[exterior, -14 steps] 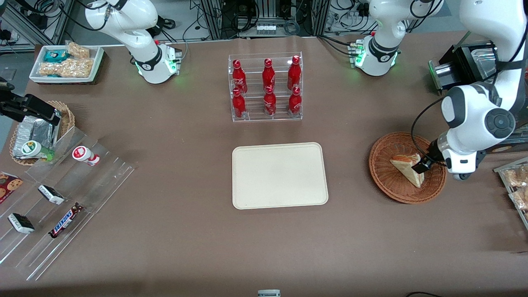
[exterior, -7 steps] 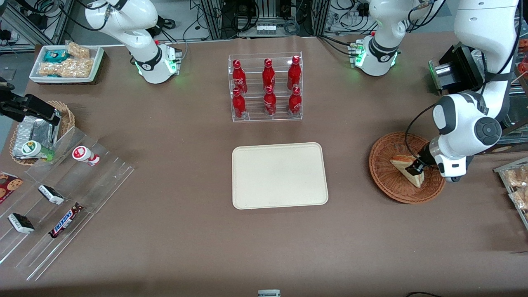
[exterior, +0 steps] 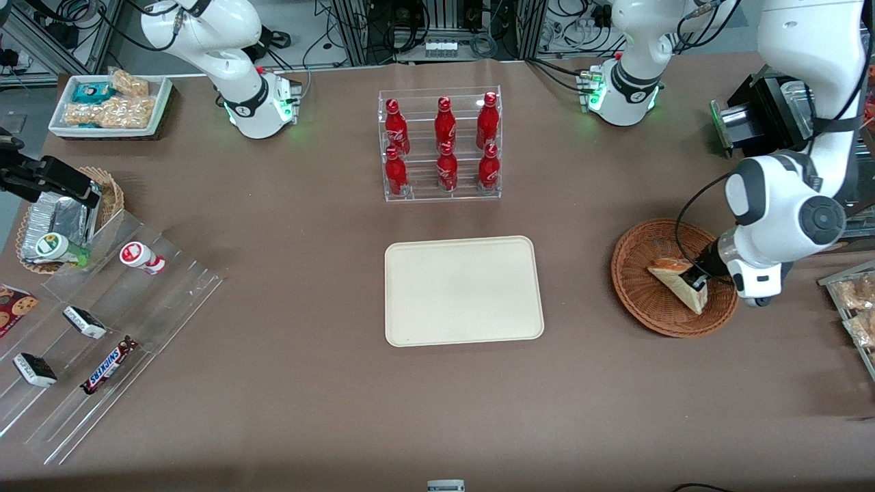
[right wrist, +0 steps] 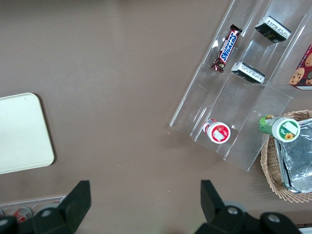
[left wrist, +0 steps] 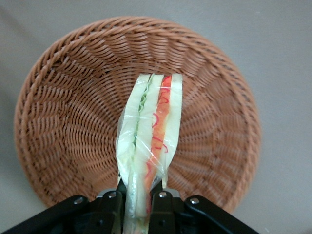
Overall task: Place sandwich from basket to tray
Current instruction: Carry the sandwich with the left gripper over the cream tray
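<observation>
One sandwich (exterior: 677, 281) was found in the basket (exterior: 639, 301), standing on edge, with its filling edge of green and orange-red layers facing the wrist camera under clear wrap. The left gripper (left wrist: 139, 197) was down inside the basket, its two black fingers (left wrist: 113, 207) pressed against the bread faces at the sandwich's narrow end, pinching it. In the front view the gripper (exterior: 696, 280) sat on the part of the wedge toward the working arm's end of the table, and the arm's wrist overhung the basket rim there.

The basket stood on the brown table (exterior: 307, 410), apart from the tray (exterior: 463, 290). The tray lay flat near the table's middle, toward the parked arm's end from the basket, and carried nothing. Bare table surface lay between basket and tray.

A clear rack of red bottles (exterior: 441, 145) stood farther from the front camera than the tray, apart from it. Well off from the tray toward the parked arm's end lay clear stepped shelves (exterior: 102, 328) holding a chocolate bar (exterior: 108, 365) and small packets, a smaller wicker basket with foil packets (exterior: 58, 219) and a white tray of snacks (exterior: 109, 102). Further snack packets (exterior: 854, 307) lay beside the basket at the working arm's end.
</observation>
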`<move>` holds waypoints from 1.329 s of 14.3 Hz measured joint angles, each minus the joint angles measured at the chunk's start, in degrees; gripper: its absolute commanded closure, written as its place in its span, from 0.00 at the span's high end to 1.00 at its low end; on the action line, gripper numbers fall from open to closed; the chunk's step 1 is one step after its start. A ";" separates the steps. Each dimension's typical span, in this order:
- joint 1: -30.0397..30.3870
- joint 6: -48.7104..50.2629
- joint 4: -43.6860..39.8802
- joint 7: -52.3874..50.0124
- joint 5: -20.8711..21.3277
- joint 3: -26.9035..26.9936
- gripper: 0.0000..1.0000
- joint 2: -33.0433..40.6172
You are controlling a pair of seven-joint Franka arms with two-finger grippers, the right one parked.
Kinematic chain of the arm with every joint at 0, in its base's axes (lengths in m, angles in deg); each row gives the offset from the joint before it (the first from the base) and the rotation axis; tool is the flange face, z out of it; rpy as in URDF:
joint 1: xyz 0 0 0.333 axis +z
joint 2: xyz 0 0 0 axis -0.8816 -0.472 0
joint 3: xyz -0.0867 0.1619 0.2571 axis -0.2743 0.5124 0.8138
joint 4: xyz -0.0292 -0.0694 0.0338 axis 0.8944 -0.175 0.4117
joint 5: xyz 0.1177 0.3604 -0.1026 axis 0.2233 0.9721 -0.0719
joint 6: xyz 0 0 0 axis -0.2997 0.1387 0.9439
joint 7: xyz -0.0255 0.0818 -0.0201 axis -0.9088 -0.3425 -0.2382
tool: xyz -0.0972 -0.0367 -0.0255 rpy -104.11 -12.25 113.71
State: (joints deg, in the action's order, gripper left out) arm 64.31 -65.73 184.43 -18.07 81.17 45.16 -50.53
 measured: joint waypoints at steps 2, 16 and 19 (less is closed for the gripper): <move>-1.39 5.77 -4.39 0.09 0.00 -0.59 0.03 0.12; -33.96 4.53 -27.18 -1.05 -3.29 -1.70 0.05 -19.57; -37.48 0.81 -30.11 -1.05 -3.29 -1.71 0.05 -23.12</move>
State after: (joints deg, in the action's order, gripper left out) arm 26.83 -64.92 154.32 -19.11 77.88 43.46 -73.65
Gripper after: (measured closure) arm 0.863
